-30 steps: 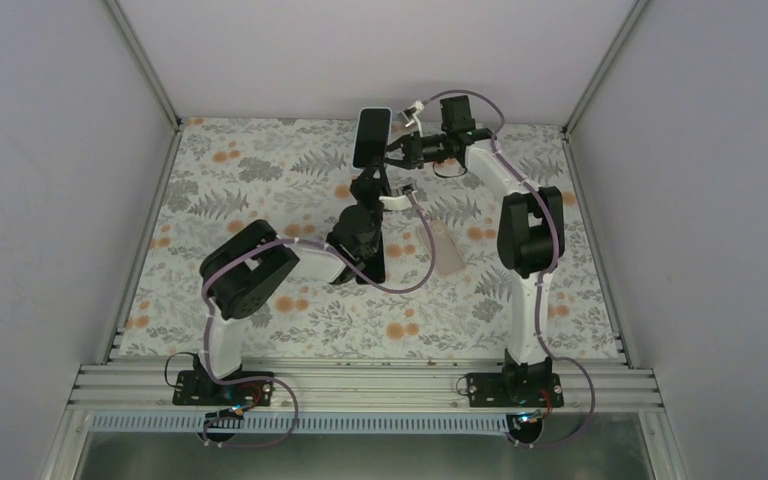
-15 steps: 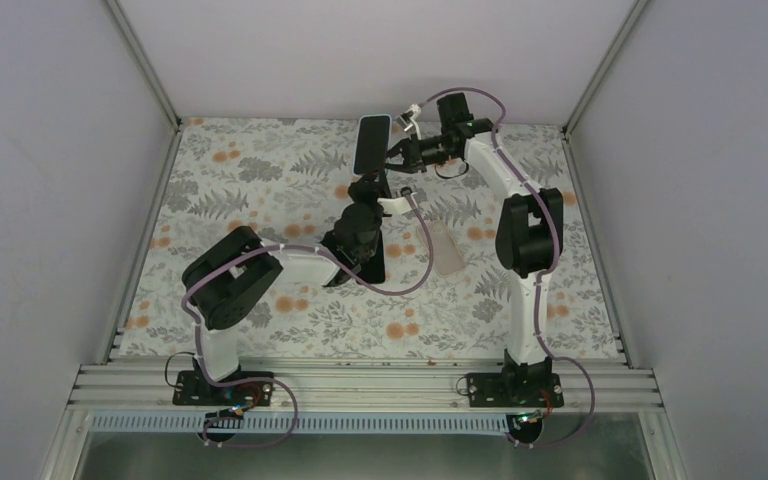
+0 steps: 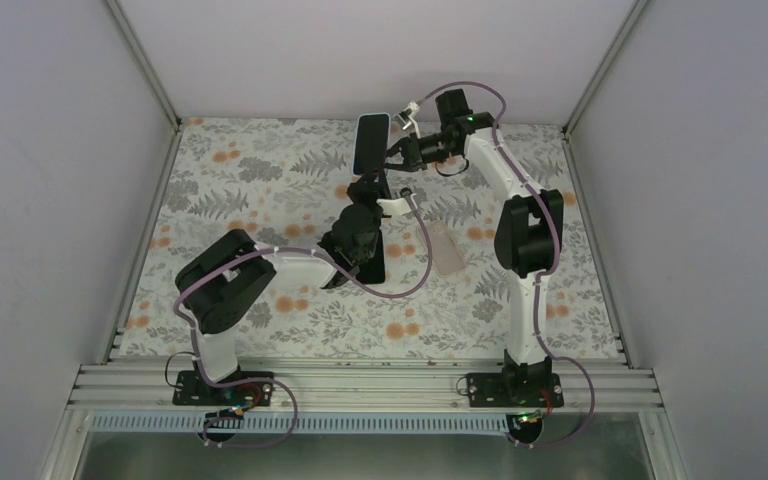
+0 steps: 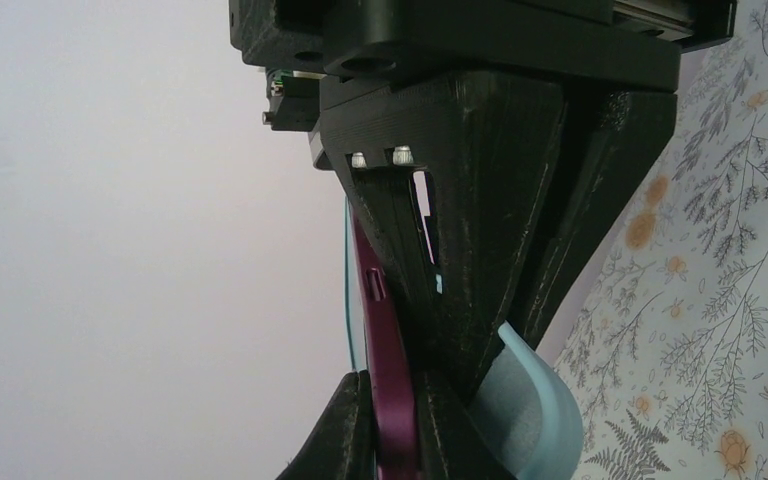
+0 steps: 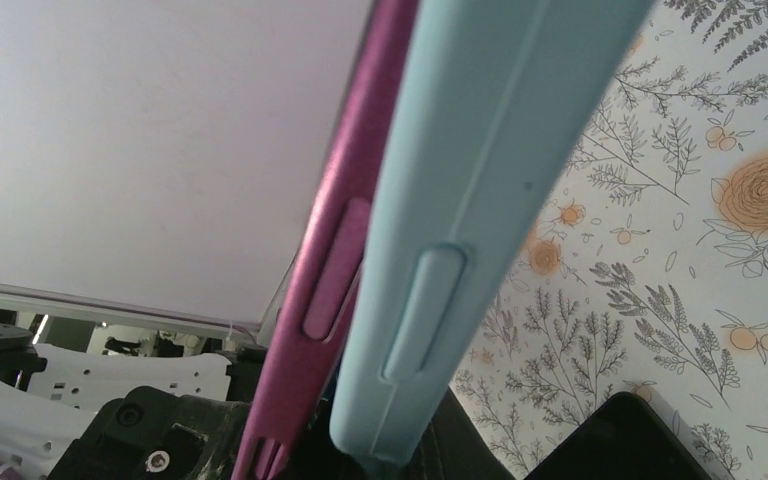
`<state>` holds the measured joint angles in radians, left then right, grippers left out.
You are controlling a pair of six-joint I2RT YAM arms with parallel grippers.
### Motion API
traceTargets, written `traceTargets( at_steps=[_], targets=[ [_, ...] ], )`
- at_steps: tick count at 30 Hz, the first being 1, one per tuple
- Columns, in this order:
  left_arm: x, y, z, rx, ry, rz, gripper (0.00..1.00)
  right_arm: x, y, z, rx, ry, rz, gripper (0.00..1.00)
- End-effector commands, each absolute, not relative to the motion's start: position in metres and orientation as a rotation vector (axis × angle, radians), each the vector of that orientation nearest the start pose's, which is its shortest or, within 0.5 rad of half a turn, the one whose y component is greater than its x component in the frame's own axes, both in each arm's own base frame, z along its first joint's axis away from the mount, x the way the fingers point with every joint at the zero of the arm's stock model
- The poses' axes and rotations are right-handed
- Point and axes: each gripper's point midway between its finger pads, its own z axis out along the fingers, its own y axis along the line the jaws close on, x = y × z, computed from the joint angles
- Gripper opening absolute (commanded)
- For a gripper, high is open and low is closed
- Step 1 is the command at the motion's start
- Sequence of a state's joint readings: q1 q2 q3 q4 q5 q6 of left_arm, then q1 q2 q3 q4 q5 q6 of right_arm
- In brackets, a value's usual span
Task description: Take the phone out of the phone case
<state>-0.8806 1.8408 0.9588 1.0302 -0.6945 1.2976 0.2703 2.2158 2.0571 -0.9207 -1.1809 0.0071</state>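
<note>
The phone point(image 3: 371, 142) is held nearly flat in the air over the far middle of the table. My left gripper point(image 3: 366, 186) is shut on its near end; in the left wrist view my fingers point(image 4: 348, 432) clamp the purple phone edge point(image 4: 388, 350). The light blue case point(image 5: 465, 200) is peeled off the phone point(image 5: 332, 270) along one side, and its corner point(image 4: 530, 400) curls away. My right gripper point(image 3: 398, 156) reaches in from the right and looks shut on the case edge, its black body point(image 4: 490, 200) wedged between phone and case.
A floral mat point(image 3: 260, 190) covers the table. A flat translucent piece point(image 3: 447, 248) lies on it right of my left arm. White walls and metal posts point(image 3: 145, 60) enclose the space. An aluminium rail point(image 3: 360, 385) runs along the near edge.
My left arm's elbow has swung left and down while the phone stayed held. My right arm has turned slightly and stays at the phone's right edge.
</note>
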Motion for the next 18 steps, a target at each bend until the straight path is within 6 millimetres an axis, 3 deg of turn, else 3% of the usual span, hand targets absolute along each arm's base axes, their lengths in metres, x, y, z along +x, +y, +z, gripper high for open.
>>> traceTargets(
  at_steps=[1, 10, 18],
  targets=[
    [0.384, -0.289, 0.295, 0.841, 1.153, 0.897, 0.02, 0.524, 0.207, 0.181, -0.69, 2.247, 1.017, 0.03],
    [0.38, -0.292, 0.298, 0.871, 1.193, 0.857, 0.02, 0.539, 0.189, 0.172, -0.67, 2.274, 0.83, 0.03],
    [0.376, -0.295, 0.295, 0.894, 1.194, 0.855, 0.02, 0.545, 0.183, 0.173, -0.664, 2.276, 0.804, 0.03]
  ],
)
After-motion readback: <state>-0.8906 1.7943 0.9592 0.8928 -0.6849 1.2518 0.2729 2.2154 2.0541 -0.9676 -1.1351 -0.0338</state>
